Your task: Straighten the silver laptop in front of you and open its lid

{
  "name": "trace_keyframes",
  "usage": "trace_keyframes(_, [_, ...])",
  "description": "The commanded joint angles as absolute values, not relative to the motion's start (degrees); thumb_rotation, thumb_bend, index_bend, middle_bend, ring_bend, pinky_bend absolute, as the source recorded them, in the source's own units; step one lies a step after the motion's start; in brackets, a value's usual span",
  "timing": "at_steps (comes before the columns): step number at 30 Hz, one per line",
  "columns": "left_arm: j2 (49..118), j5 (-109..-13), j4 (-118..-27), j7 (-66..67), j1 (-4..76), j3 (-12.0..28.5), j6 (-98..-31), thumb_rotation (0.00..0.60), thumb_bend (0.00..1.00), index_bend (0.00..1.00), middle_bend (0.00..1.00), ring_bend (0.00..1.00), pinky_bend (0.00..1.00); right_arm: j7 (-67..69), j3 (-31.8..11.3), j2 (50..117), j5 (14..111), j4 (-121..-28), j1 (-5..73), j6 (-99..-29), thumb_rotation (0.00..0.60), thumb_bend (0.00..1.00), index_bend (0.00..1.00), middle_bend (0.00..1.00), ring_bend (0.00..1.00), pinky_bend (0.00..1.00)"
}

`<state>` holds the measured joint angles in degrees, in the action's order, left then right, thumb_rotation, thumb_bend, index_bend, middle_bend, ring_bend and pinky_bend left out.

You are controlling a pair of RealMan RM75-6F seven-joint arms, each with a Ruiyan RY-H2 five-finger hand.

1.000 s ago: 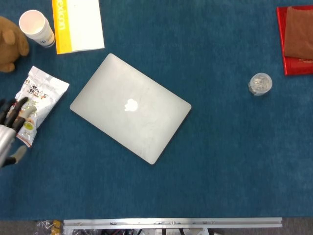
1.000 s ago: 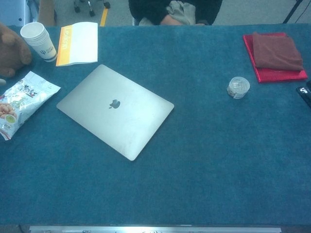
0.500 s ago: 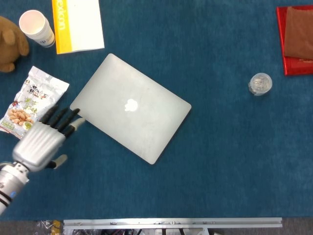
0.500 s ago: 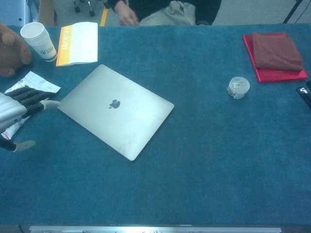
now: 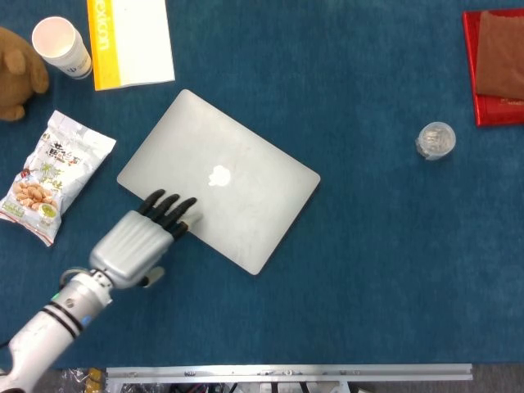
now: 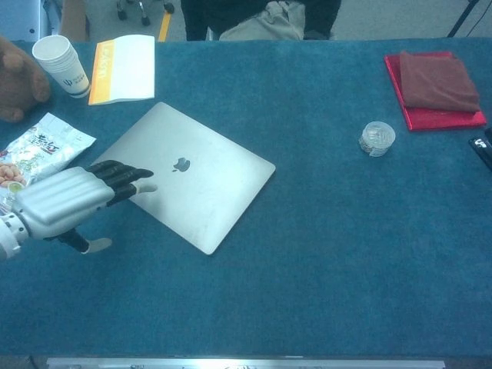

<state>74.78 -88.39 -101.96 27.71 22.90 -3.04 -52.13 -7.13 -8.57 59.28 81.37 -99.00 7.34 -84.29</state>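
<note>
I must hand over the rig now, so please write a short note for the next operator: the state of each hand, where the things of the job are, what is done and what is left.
Left hand: holds nothing, fingers extended over the near-left edge of the silver laptop; whether they touch the lid cannot be told.
Right hand: not in view.
Laptop: closed, lying turned at an angle on the blue table, logo up.
Nearby: snack bag to its left, paper cup and booklet behind it.
Done: left hand is at the laptop.
Left: straighten the laptop, then open its lid.
</note>
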Motion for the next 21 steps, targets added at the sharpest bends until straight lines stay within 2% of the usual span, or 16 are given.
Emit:
trace_keyframes(1, [77.61, -86.48, -100.69, 28.59, 24.08, -2.18, -51.28, 0.600, 0.25, 0.00, 0.00, 0.00, 0.00, -6.45, -8.54, 58.88, 81.27, -98.63, 7.04, -84.59, 0.600, 0.28, 0.09, 0.09, 0.05, 0.15])
trace_keyframes(11, [83.73, -81.66, -95.15, 28.39, 26.75, -0.24, -50.06, 0.600, 0.25, 0.00, 0.00, 0.00, 0.00, -4.92, -8.55, 58.01, 80.90, -98.14, 6.51, -85.05, 0.600, 0.29, 0.09, 0.09, 0.05, 0.15])
trace_keyframes(21, [85.58, -80.26, -92.40, 26.97, 27.65, -0.93, -50.86, 0.600, 0.25, 0.00, 0.00, 0.00, 0.00, -5.05, -8.68, 57.38, 80.72, -98.54, 6.27, -85.52, 0.600, 0.28, 0.09, 0.09, 0.05, 0.15])
